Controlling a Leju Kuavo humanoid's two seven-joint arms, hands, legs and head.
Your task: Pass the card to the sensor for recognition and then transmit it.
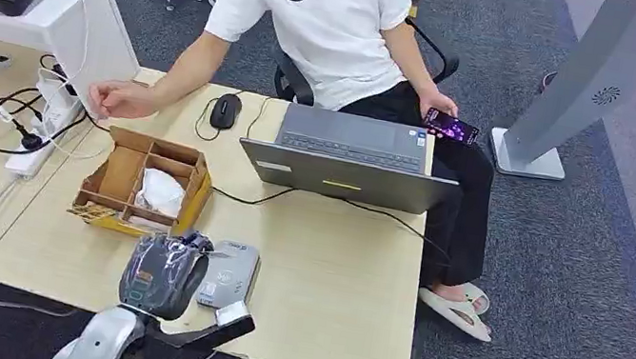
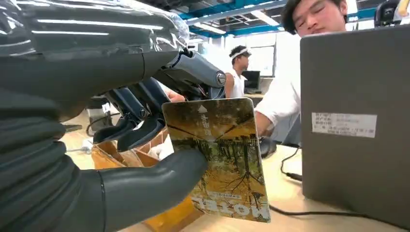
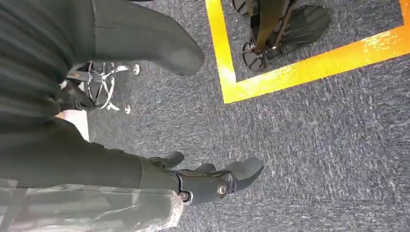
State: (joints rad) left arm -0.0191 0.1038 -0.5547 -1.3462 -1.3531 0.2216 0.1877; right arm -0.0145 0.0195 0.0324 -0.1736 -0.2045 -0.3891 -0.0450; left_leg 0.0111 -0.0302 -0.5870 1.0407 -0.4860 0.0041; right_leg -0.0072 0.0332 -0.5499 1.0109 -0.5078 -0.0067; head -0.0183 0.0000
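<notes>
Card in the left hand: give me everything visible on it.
The card is a flat, glossy rectangle with rounded corners, printed with a yellow-brown forest scene, a small white arrow with white characters near one end and large white lettering at the other. It stands tilted above the wooden table, pinched between the left robot hand's thick thumb and darker fingers, near the laptop.

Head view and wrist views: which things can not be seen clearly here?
- Card: hidden in the head view by the left hand.
- Sensor: partly covered by that hand in the head view.
- Cardboard box: mostly behind the card and fingers in the left wrist view.
</notes>
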